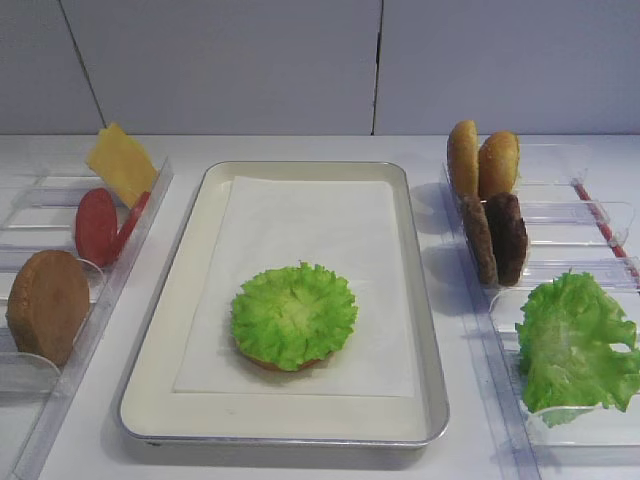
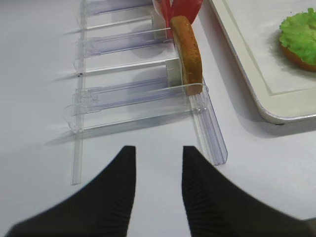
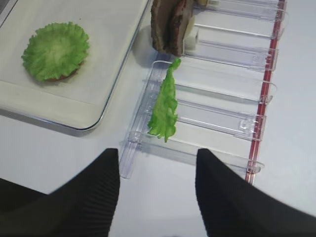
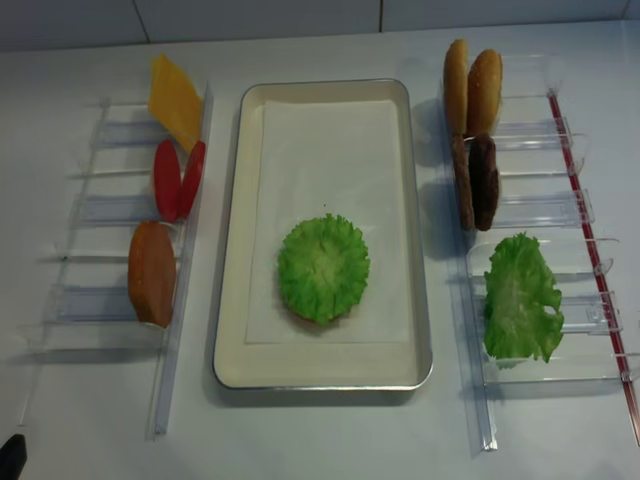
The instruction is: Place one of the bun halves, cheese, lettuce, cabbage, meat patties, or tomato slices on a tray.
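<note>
the tray (image 1: 190,300) fills the centre of the high view, its silver rim running close to the clear bins (image 1: 120,270) on the left and with a slightly wider strip of white surface (image 1: 300,465) before the bins on the right. the lettuce (image 1: 294,313) lies flat in the lower middle of the tray on the paper sheet (image 1: 310,230), covering a bun half (image 1: 275,363) whose orange edge peeks out below it. the upper half of the sheet is bare.

at the left of the frame stand the cheese (image 1: 122,163), 2 tomato slices (image 1: 96,226) and 1 bun half (image 1: 47,305), all on edge. at the right stand 2 bun halves (image 1: 482,160), 2 meat patties (image 1: 494,238) and a big lumpy green leaf (image 1: 575,345).

the right claw (image 3: 157,190) hangs over bare surface at the bottom of its wrist view, fingers parted and holding nothing, just short of the bin end with the leaf. the left claw (image 2: 158,180) is likewise spread and empty, below the bin holding the bun half (image 2: 189,54).
</note>
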